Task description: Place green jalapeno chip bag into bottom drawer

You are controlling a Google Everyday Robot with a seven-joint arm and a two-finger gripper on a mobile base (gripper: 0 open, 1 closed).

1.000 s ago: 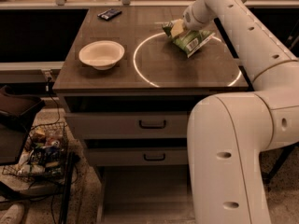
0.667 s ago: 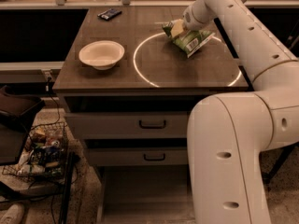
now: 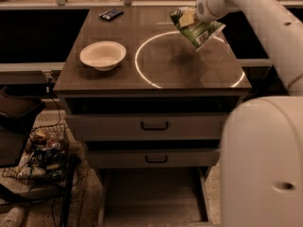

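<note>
The green jalapeno chip bag (image 3: 195, 27) hangs tilted in the air above the back right of the cabinet top, its darker green end pointing down to the right. My gripper (image 3: 204, 7) is shut on the bag's upper end and holds it clear of the surface. The bottom drawer (image 3: 154, 197) stands pulled out at the foot of the cabinet, its flat floor bare, directly below the front edge.
A white bowl (image 3: 102, 55) sits on the left of the cabinet top (image 3: 94, 82). A small dark packet (image 3: 111, 14) lies at the back left. Two upper drawers with black handles (image 3: 154, 126) are closed. A wire basket of clutter (image 3: 40, 152) stands on the floor at left. My white arm fills the right side.
The bag was resting on the cabinet top inside the white circle; my gripper has now lifted it off the surface, and it hangs tilted in the air.
</note>
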